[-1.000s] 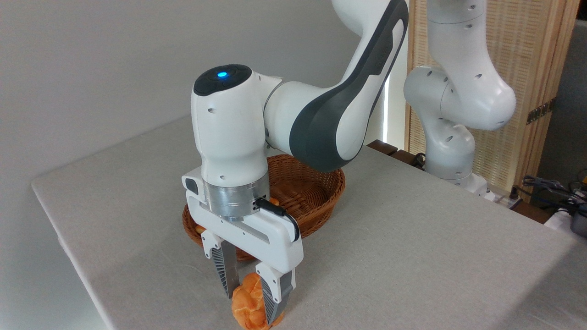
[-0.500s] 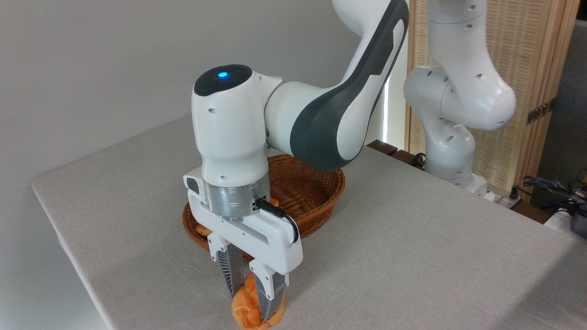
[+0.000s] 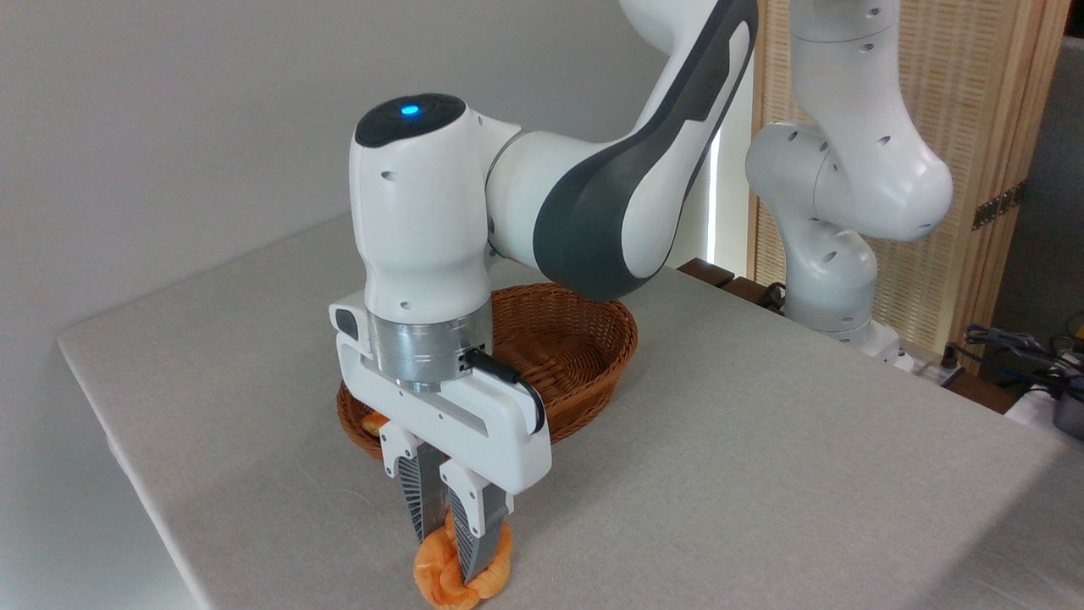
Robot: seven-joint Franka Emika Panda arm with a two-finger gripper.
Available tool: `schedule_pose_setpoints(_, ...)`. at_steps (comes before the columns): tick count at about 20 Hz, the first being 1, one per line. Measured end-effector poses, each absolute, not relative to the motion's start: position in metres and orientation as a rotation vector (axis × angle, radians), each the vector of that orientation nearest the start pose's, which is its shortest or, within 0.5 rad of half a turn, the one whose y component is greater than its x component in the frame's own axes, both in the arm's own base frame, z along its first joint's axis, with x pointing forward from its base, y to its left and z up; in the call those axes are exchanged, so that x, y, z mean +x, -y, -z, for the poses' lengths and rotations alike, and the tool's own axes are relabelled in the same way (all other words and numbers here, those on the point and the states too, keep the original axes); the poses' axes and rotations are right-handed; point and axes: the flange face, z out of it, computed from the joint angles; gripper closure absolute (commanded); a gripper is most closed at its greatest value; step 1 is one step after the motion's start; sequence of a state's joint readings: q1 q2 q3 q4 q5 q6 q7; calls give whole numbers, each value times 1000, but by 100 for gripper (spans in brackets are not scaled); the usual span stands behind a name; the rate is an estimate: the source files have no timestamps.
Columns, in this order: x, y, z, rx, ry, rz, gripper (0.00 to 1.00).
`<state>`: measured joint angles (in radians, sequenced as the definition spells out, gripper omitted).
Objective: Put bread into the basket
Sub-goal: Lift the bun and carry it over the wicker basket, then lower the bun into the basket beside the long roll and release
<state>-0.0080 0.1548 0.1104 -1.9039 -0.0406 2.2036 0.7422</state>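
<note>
Bun pinched at the counter's near edge.

At the bottom centre of the frame, the gripper (image 3: 449, 551) points straight down, its fingers (image 3: 467, 529) squeezed close on the orange bun (image 3: 453, 576), which bulges out below and to either side of them. Whether the bun touches the grey counter (image 3: 762, 440) cannot be told. Just behind the gripper, mid-frame, sits the brown wicker basket (image 3: 584, 356), partly hidden by the arm; a bit of something orange (image 3: 373, 421) shows at its left rim. A slatted screen (image 3: 974, 127) stands at upper right.
</note>
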Motion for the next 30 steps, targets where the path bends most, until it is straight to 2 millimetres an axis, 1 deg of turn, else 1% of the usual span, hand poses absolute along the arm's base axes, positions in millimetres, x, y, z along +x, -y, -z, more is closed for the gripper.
schedule_pose_setpoints(2, 610, -58, -446, -2941, -945, 222, 64)
schedule_pose_setpoints(3, 612, -58, -456, -2942, -947, 221, 63)
schedule_pose_setpoints(4, 613, -58, -471, -2942, -948, 224, 62)
schedule_pose_setpoints(6, 608, -58, -517, -2943, -953, 236, 54)
schedule_pose_setpoints(8, 589, -56, -565, -2952, -964, 228, 54)
schedule_pose_setpoints(9, 577, -53, -583, -2958, -976, 215, 54)
schedule_pose_setpoints(10, 562, -46, -598, -2966, -1003, 184, 53)
schedule_pose_setpoints(11, 547, -35, -609, -2974, -1045, 131, 53)
schedule_pose_setpoints(12, 535, -24, -614, -2976, -1093, 75, 49)
schedule_pose_setpoints(13, 522, -11, -615, -2971, -1164, 1, 48)
schedule_pose_setpoints(15, 502, 12, -604, -2940, -1316, -126, 47)
schedule_pose_setpoints(16, 494, 23, -593, -2920, -1382, -171, 43)
schedule_pose_setpoints(18, 479, 44, -571, -2886, -1479, -243, 43)
schedule_pose_setpoints(19, 472, 56, -561, -2866, -1523, -273, 39)
schedule_pose_setpoints(20, 467, 68, -553, -2845, -1562, -292, 26)
schedule_pose_setpoints(21, 463, 80, -543, -2823, -1597, -303, 19)
schedule_pose_setpoints(22, 460, 91, -531, -2803, -1628, -312, 19)
schedule_pose_setpoints(23, 457, 103, -515, -2780, -1660, -322, 16)
schedule_pose_setpoints(24, 454, 113, -501, -2759, -1685, -325, 6)
schedule_pose_setpoints(25, 452, 122, -490, -2740, -1705, -324, 4)
schedule_pose_setpoints(27, 448, 133, -475, -2716, -1727, -323, 0)
schedule_pose_setpoints(30, 448, 136, -472, -2711, -1733, -321, 0)
